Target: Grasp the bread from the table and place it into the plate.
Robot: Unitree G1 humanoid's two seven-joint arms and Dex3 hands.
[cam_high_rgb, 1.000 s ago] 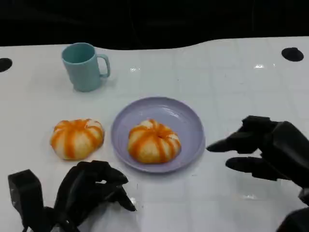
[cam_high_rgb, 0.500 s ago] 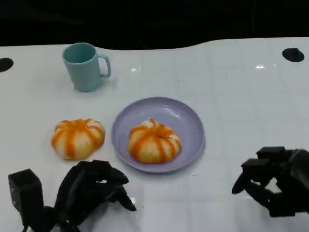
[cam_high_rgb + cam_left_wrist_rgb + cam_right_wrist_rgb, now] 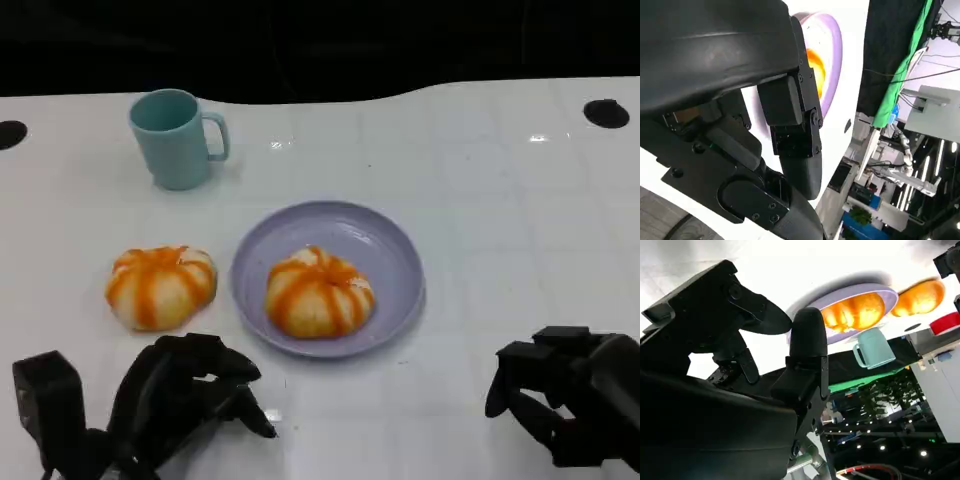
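One orange-striped bread (image 3: 318, 292) lies in the lavender plate (image 3: 390, 250) at the table's middle. A second, similar bread (image 3: 160, 286) sits on the table just left of the plate. My left hand (image 3: 185, 400) hovers near the front edge, below that second bread, fingers loosely bent and apart around nothing. At the lower right my right hand (image 3: 565, 405) is well clear of the plate, fingers bent downward and empty. The right wrist view shows its fingers (image 3: 807, 335) closed, with the plate (image 3: 850, 292), the bread in the plate (image 3: 855, 310) and the other bread (image 3: 920, 297) beyond.
A teal mug (image 3: 178, 137) stands at the back left, handle to the right. The white table (image 3: 500, 200) has dark round holes at its far left and far right. The left wrist view catches the plate's rim (image 3: 832, 65).
My right hand has pulled back from beside the plate towards the near edge, and its outstretched fingers have bent downward. The left hand and both breads have stayed put.
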